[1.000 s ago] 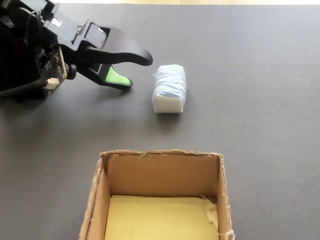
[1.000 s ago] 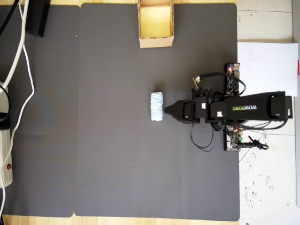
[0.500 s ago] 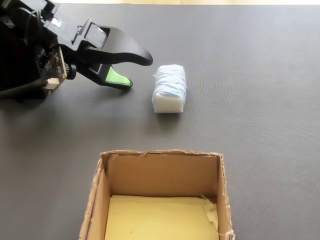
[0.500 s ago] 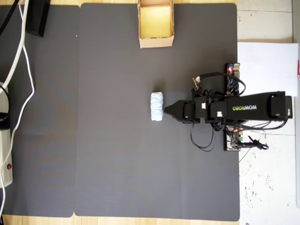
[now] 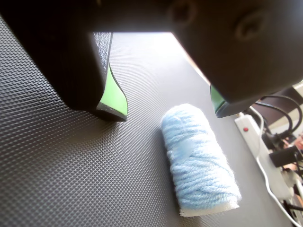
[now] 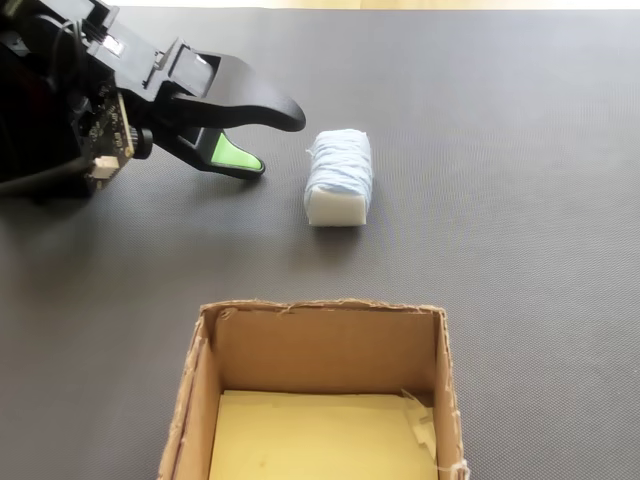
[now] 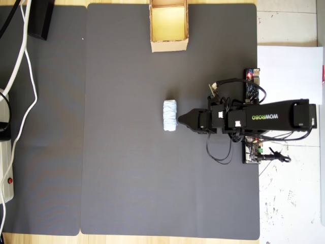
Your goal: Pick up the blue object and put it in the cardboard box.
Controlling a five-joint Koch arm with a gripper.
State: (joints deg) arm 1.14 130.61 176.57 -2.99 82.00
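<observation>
The blue object (image 5: 199, 161) is a pale blue yarn-wrapped bundle lying on its side on the dark mat. In the wrist view it sits just ahead of my gripper (image 5: 166, 112), whose two green-padded jaws stand wide apart with nothing between them. The fixed view shows the gripper (image 6: 272, 140) hovering just left of the blue object (image 6: 339, 176), not touching it. From overhead, the gripper (image 7: 180, 120) points at the blue object (image 7: 170, 115) from the right. The cardboard box (image 6: 320, 312) with a yellowish inside stands open at the near edge of the fixed view; overhead, the cardboard box (image 7: 169, 46) is at the mat's top edge.
A white power strip (image 5: 248, 130) with cables lies beyond the mat's edge in the wrist view. Overhead, white cables (image 7: 20, 61) and a black item (image 7: 40, 20) lie at the left. A white sheet (image 7: 289, 66) is at the right beside the arm's base.
</observation>
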